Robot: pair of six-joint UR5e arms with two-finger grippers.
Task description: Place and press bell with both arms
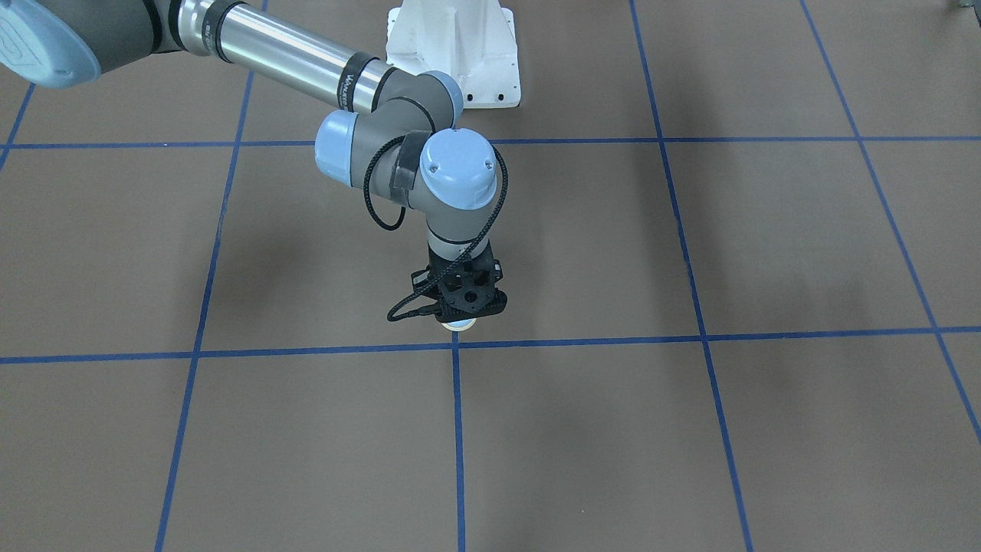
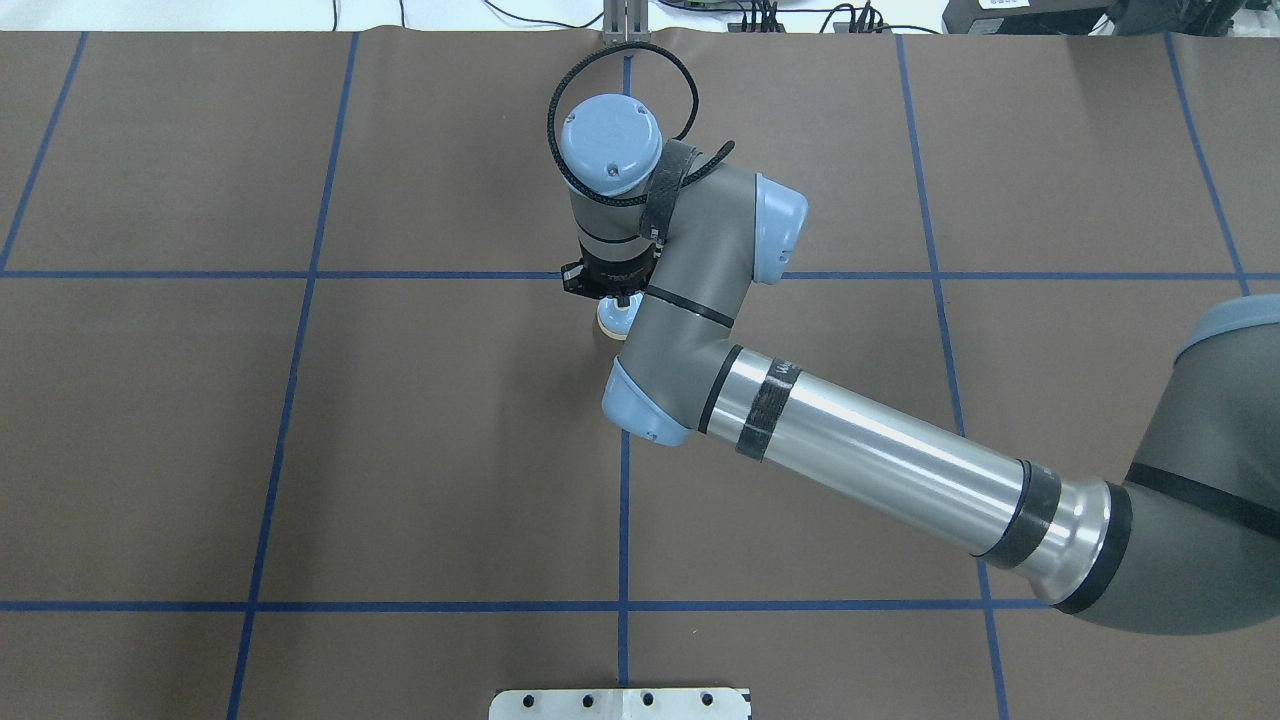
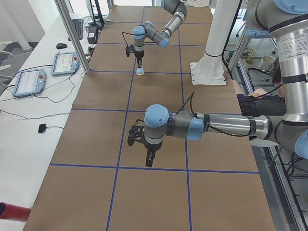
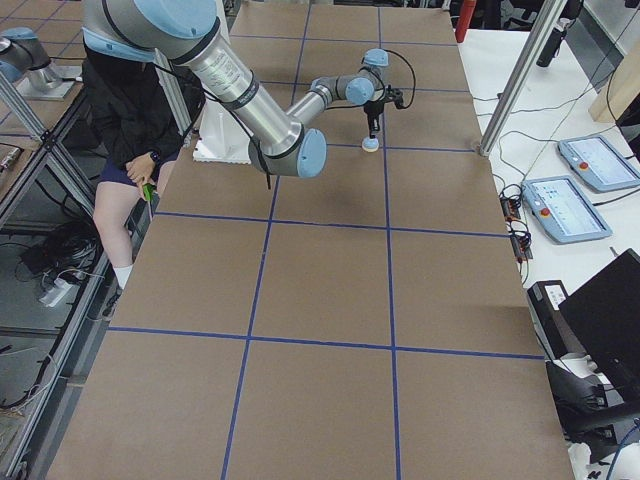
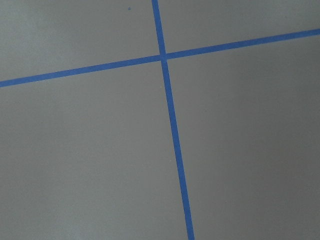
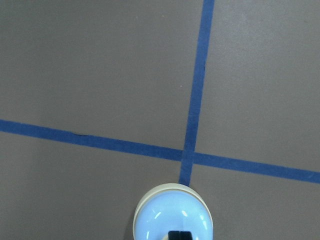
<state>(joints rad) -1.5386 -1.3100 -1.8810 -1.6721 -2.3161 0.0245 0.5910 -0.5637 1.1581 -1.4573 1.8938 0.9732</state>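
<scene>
The light-blue bell [image 1: 458, 325] stands on the brown table beside a blue tape crossing. It also shows in the overhead view [image 2: 612, 320] and fills the bottom of the right wrist view [image 6: 172, 217]. My right gripper [image 2: 622, 300] points straight down over it, fingers together, the black tip [image 6: 180, 235] on the bell's top where it hides the button. My left gripper [image 3: 150, 161] hangs over bare table far from the bell. It shows only in the exterior left view, so I cannot tell its state. The left wrist view shows only table and tape.
The white pedestal [image 1: 452, 54] stands at the robot's side of the table, behind the bell. Blue tape lines [image 1: 457, 429] grid the brown cover. Touch panels [image 3: 29, 82] and a metal post [image 3: 72, 33] are along the far edge. A seated person [image 4: 130, 110] is by the robot.
</scene>
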